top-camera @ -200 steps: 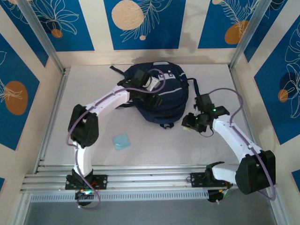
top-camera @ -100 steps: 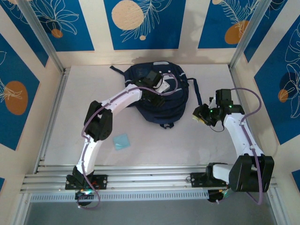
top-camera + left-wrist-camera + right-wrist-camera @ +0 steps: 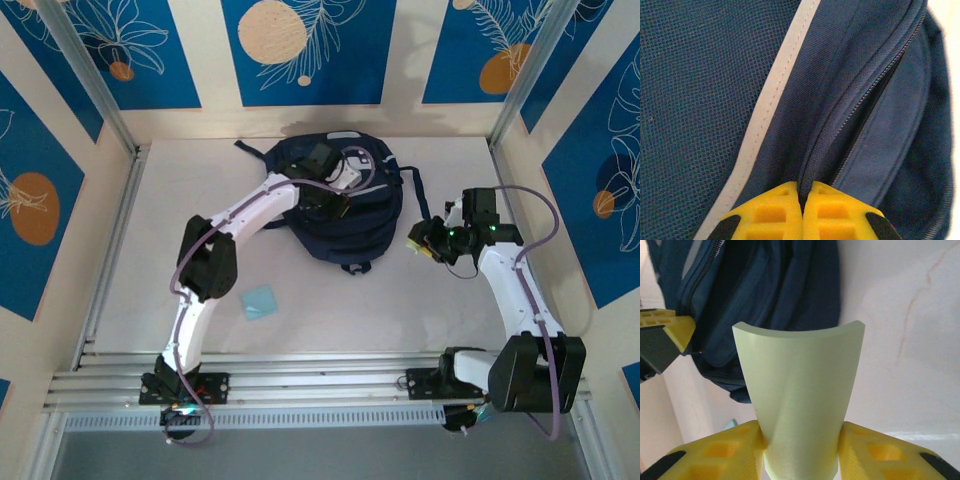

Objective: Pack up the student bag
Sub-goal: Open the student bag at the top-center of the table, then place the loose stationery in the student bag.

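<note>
The student bag (image 3: 352,228), dark navy with thin grey stripes, lies flat at the back middle of the table. My left gripper (image 3: 336,206) is over its upper part. In the left wrist view, the left gripper (image 3: 803,197) is shut on a fold of the student bag (image 3: 715,75) fabric beside the zipper (image 3: 867,87). My right gripper (image 3: 426,243) hovers just right of the bag. It is shut on a pale yellow-green curved sheet-like piece (image 3: 800,385), which sticks up between the right gripper (image 3: 801,440) jaws. Behind it lies the student bag (image 3: 765,285).
A small light-blue square (image 3: 260,301) lies flat on the table in front of the bag, near the left arm's elbow. Patterned walls and metal posts close in the back and sides. A rail (image 3: 320,385) runs along the near edge.
The left gripper has shut on the bag's fabric by the zipper. The right arm, carrying the pale green piece, has swung right and back, then settled beside the bag.
</note>
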Controlling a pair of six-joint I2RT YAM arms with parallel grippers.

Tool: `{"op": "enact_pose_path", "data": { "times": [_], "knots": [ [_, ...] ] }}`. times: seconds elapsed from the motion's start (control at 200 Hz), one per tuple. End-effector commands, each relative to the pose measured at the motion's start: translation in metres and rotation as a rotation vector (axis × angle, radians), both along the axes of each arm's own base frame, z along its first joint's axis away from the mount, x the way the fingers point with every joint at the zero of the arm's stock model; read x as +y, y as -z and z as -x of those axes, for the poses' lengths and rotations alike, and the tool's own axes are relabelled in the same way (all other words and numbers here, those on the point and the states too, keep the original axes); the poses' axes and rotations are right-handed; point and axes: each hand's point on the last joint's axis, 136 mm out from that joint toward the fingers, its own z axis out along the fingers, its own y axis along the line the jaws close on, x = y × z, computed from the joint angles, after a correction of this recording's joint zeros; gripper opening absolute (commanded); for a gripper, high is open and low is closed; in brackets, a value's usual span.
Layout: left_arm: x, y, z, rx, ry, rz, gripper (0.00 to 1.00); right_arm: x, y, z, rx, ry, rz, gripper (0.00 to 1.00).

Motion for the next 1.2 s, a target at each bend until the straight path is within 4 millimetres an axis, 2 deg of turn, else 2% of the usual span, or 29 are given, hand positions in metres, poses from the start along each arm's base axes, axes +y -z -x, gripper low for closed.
{"op": "enact_pose_path", "data": {
  "times": [0.0,0.155,0.365,0.515,0.645,0.775,0.83,0.895,0.94,1.105,1.195],
  "knots": [
    [-0.011,-0.069,0.018,0.122,-0.059,0.236,0.0,0.022,-0.024,-0.019,-0.066,-0.021,-0.098,0.41],
    [-0.026,-0.087,0.025,0.216,-0.126,0.37,0.0,0.042,-0.024,-0.039,-0.061,-0.031,-0.13,0.41],
    [-0.026,-0.114,0.013,0.161,-0.191,0.464,0.0,0.07,-0.023,-0.067,-0.065,-0.044,-0.173,0.41],
    [-0.021,-0.117,-0.001,0.139,-0.223,0.479,0.0,0.087,-0.014,-0.09,-0.031,-0.039,-0.19,0.41],
    [-0.02,-0.121,-0.006,0.127,-0.232,0.489,0.0,0.096,0.0,-0.112,0.006,-0.015,-0.176,0.42],
    [-0.019,-0.126,-0.007,0.121,-0.236,0.508,0.0,0.108,0.01,-0.132,0.03,-0.015,-0.191,0.49],
    [-0.02,-0.128,-0.008,0.121,-0.236,0.515,0.0,0.117,0.011,-0.138,0.033,-0.035,-0.221,0.59],
    [-0.018,-0.129,-0.009,0.118,-0.239,0.518,0.0,0.126,0.008,-0.141,0.01,-0.067,-0.254,0.8],
    [-0.017,-0.129,-0.009,0.117,-0.242,0.518,0.0,0.128,0.004,-0.141,-0.01,-0.078,-0.25,0.87],
    [-0.01,-0.128,-0.013,0.111,-0.257,0.524,0.0,0.118,0.002,-0.126,-0.021,-0.079,-0.213,0.87],
    [-0.005,-0.126,-0.014,0.112,-0.269,0.528,0.0,0.111,0.001,-0.112,-0.032,-0.078,-0.185,0.83]
  ]
}}
